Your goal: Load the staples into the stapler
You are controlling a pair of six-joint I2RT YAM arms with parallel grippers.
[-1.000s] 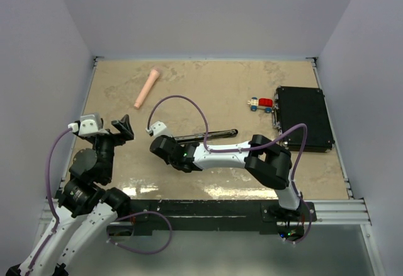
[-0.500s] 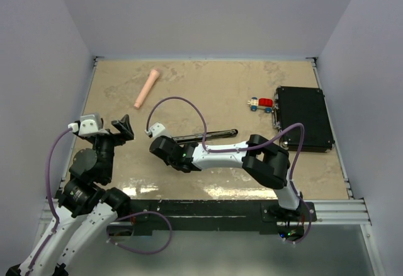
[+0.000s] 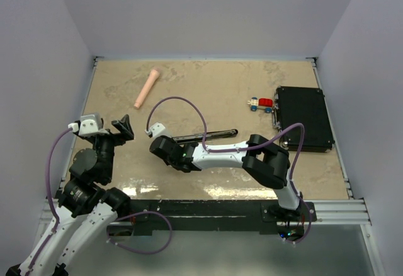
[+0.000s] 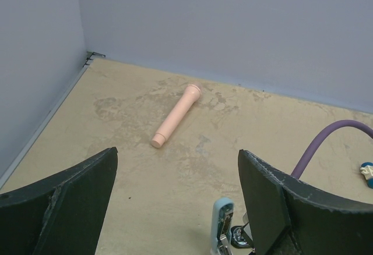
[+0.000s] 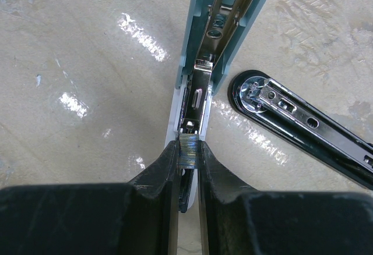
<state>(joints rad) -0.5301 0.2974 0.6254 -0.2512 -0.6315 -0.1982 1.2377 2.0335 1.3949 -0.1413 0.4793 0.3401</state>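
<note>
Insert step, we'd say: the right gripper (image 5: 187, 160) is clenched on a short shiny strip of staples (image 5: 187, 150), held at the near end of the open light-blue stapler (image 5: 200, 10), in line with its metal channel (image 5: 201, 92); we can't tell if the strip touches the channel. A black stapler (image 5: 303, 121) lies opened flat just beside it. The left gripper (image 4: 175, 179) is spread wide and holds nothing. Next, we judge: keep the strip square to the channel, lower, seat, release; a tilted strip would likely jam.

An open stapler (image 5: 204, 45) is lying centrally, a second stapler (image 5: 303, 128) just beside it, a case (image 3: 304, 117) sitting far right.
</note>
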